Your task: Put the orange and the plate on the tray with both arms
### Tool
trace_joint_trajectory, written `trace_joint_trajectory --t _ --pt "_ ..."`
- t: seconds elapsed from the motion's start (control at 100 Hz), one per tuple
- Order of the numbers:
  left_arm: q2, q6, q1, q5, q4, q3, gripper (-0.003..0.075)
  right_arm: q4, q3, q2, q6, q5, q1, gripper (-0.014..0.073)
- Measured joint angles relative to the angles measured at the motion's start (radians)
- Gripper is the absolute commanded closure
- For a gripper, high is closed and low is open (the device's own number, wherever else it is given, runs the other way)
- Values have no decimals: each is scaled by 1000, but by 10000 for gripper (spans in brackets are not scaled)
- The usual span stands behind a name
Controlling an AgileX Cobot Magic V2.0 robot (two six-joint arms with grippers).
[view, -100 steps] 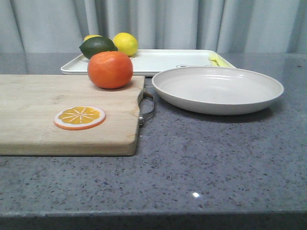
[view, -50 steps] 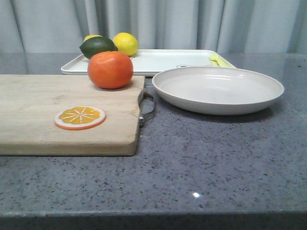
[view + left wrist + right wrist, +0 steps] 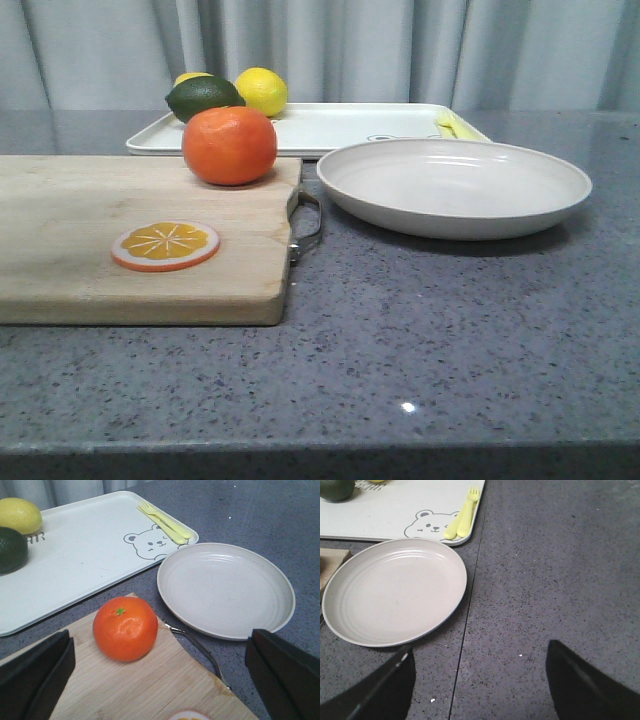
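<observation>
The orange (image 3: 229, 145) sits on the far right corner of a wooden cutting board (image 3: 80, 240); it also shows in the left wrist view (image 3: 125, 628). The beige plate (image 3: 454, 186) lies on the counter right of the board, in front of the white bear tray (image 3: 340, 127). My left gripper (image 3: 160, 680) is open and empty, held above the board short of the orange. My right gripper (image 3: 477, 680) is open and empty above bare counter, beside the plate (image 3: 394, 590). Neither gripper shows in the front view.
A dark green lime (image 3: 204, 97) and two yellow lemons (image 3: 261, 91) sit on the tray's far left. A yellow fork and spoon (image 3: 165, 524) lie on the tray's right end. An orange slice disc (image 3: 166, 245) lies on the board, whose metal handle (image 3: 308, 225) faces the plate.
</observation>
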State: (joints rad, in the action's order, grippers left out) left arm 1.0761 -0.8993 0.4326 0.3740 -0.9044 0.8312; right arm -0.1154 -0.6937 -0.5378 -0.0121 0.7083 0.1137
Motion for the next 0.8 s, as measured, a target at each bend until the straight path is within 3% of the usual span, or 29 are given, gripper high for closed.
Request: trace_joint_trajectory --t 0.18,0.8 --pt "150 -4 58 -77 -4 66 58 -1 0 0 0 11 0 43" --pt "462 -6 58 -186 -12 189 58 -1 0 0 0 11 0 43"
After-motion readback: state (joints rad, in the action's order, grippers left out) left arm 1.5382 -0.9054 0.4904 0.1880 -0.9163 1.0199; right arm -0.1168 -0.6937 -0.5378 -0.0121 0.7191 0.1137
